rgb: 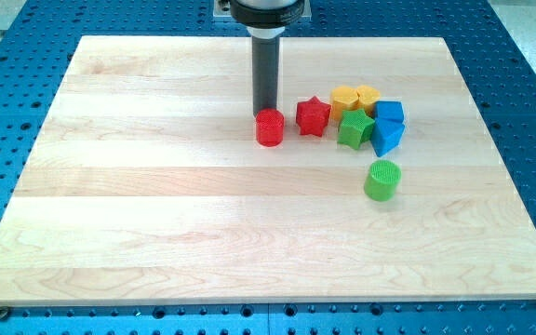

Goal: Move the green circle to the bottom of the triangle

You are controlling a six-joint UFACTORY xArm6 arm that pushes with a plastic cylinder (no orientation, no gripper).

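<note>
The green circle (381, 179), a short green cylinder, stands alone on the wooden board (156, 233), right of centre. The blue triangle (386, 137) lies just above it, a small gap between them, at the lower right of a cluster of blocks. My tip (264, 113) is at the view's upper middle, right behind a red cylinder (269, 127) and touching or nearly touching its top edge. The tip is well to the left of the green circle and the triangle.
The cluster holds a red star (313, 116), a green star-like block (355, 129), two yellow blocks (345, 98) (368, 96) and a blue cube (390, 113). The board rests on a blue perforated table (529, 93).
</note>
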